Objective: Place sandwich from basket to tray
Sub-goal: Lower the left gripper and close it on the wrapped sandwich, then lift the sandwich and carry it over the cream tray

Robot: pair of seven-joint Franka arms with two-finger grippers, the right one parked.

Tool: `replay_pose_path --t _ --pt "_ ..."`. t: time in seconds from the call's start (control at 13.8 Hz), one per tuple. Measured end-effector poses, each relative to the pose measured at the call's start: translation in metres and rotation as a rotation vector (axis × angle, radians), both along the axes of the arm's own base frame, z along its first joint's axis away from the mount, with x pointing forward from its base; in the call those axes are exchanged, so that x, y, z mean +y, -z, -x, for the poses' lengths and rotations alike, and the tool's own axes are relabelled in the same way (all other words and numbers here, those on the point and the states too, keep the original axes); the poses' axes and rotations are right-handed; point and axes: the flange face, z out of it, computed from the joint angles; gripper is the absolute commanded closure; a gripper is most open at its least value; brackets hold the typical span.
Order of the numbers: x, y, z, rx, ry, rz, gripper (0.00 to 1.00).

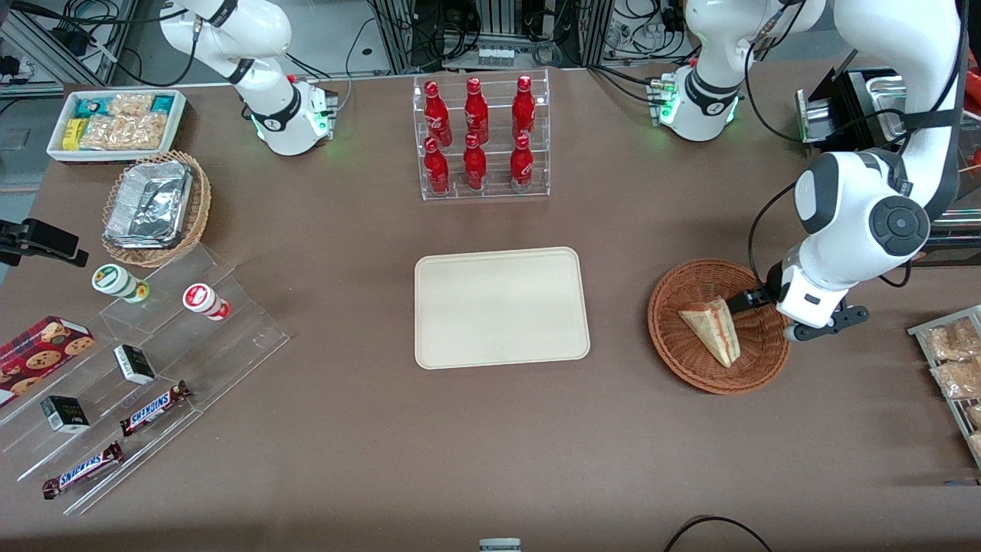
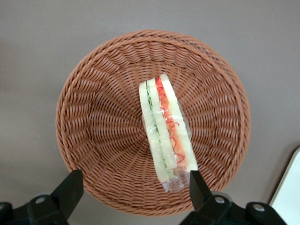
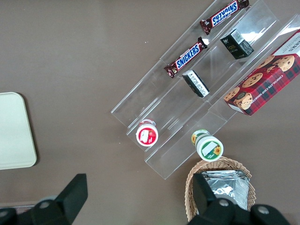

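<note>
The fingers (image 2: 71, 186) of the left gripper (image 2: 133, 187) are spread wide and hold nothing, poised above the reddish-brown wicker basket (image 2: 93, 108). One fingertip hangs over the basket's rim, the other close to the wide end of the wrapped sandwich (image 2: 165, 126). The sandwich lies in the basket, cut side up. The cream tray (image 1: 502, 307) sits bare on the brown table (image 1: 490, 452), well apart from the basket, toward the parked arm's end.

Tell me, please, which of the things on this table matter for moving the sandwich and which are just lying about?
Needed: sandwich in the basket; tray; gripper, open over the basket.

Lying about: red bottles, Snickers bars, cookie box, foil container.
</note>
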Motion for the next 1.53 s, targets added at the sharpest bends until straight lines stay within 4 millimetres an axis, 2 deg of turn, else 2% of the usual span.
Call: replay_pose_path --t 0.29,0.65,0.8,1.16,1.24,1.38,1.45,1.53 --pt "-0.016 0.006 -0.001 0.0 -0.236 0.001 0.0" --pt "-0.037 0.027 -0.002 0.01 -0.237 0.005 0.0" --pt "-0.039 0.037 -0.004 0.008 -0.237 0.006 0.0" --pt "-0.039 0.082 -0.008 0.016 -0.246 0.007 0.0" --pt "-0.039 0.087 -0.007 0.024 -0.247 0.005 0.13" --pt "-0.039 0.093 -0.005 0.036 -0.253 0.002 0.88" --pt "-0.038 0.094 -0.004 0.04 -0.255 0.001 1.0" --pt "-0.038 0.094 -0.004 0.048 -0.256 -0.001 1.0"
